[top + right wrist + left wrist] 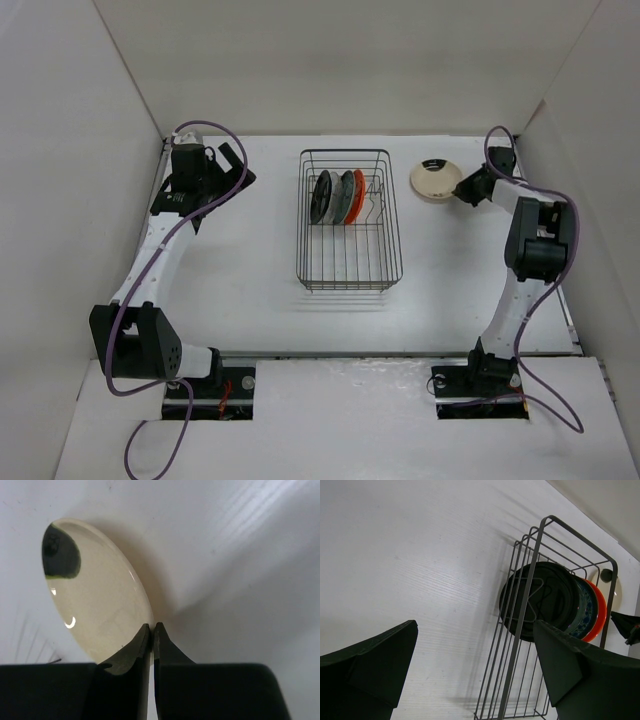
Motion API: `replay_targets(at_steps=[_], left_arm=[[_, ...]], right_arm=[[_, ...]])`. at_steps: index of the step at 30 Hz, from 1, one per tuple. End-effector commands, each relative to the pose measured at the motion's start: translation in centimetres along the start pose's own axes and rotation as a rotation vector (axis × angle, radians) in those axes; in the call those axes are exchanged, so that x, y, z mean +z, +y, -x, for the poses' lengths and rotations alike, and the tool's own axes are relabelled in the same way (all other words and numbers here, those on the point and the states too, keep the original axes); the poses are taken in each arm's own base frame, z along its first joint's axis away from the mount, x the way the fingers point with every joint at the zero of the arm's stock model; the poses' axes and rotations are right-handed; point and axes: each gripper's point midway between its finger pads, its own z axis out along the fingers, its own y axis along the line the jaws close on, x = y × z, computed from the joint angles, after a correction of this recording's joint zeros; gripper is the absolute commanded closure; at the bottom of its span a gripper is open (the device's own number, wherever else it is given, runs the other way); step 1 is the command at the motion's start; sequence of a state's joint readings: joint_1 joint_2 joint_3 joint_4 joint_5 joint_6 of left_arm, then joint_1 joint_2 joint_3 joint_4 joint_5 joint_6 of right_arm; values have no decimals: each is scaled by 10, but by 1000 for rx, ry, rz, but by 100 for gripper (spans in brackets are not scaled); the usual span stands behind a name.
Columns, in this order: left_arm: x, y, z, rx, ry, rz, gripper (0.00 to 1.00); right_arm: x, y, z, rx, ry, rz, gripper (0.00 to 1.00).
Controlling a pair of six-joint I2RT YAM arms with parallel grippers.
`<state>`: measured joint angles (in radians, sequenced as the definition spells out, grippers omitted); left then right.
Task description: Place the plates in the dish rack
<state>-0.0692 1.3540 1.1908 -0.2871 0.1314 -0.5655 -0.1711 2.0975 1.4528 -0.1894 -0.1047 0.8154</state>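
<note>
Dish rack (350,262) sits mid-desk, toward the far edge, long side running far to near. Four plates stand on edge in its far half, packed close in a row: black plate (322,197), pale grey plate (336,196), teal plate (347,196), orange plate (358,197), left to right. The near half of the rack holds nothing.

Cream plate (433,180) is outside the rack, just to its right, near the far edge of the desk (250,260); its dark mark (60,555) faces up at the rim away from the arm.

Right gripper (462,186) is at the plate's right rim. In the right wrist view the jaws are drawn nearly together with the rim of the plate pinched between the fingertips (144,636); the plate shows tilted, with shadow under it; whether it is clear of the desk cannot be told.

Left gripper (236,164) hangs near the far left corner, well apart from the rack; jaws spread wide, nothing between them.

Judgement: four of five plates are loaded; the cream one is the last, and it is gripped but not yet carried. What is left is to lift it, turn it on edge and drop it into a free slot near the orange plate; the thin rim pinch may slip as the plate tips.
</note>
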Motion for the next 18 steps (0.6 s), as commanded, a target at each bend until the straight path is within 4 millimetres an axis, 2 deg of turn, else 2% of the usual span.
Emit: replay_targets(at_steps=[1, 2, 3, 4, 8, 10, 14, 16, 18], left_arm=[[-3, -7, 13, 15, -42, -30, 0], [-3, -7, 13, 15, -42, -30, 0], [-3, -7, 13, 15, -42, -30, 0], [-3, -7, 13, 15, -42, -30, 0], [-3, -7, 13, 15, -42, -30, 0], [-3, -7, 13, 15, -42, -30, 0], [-3, -7, 13, 15, -42, -30, 0], [-6, -9, 15, 15, -49, -35, 0], [-6, -9, 15, 15, -49, -35, 0]], right_arm=[[-53, 35, 24, -82, -167, 7, 100], [-62, 41, 24, -98, -185, 13, 100], [-84, 57, 32, -116, -233, 49, 100], [-95, 64, 32, -134, -254, 51, 100], [-144, 98, 28, -253, -422, -13, 100], [-168, 108, 28, -302, -481, -63, 100], [-198, 124, 19, -386, -576, -123, 100], [-216, 137, 6, -441, -625, -153, 100], [-221, 143, -6, -502, -635, -184, 100]])
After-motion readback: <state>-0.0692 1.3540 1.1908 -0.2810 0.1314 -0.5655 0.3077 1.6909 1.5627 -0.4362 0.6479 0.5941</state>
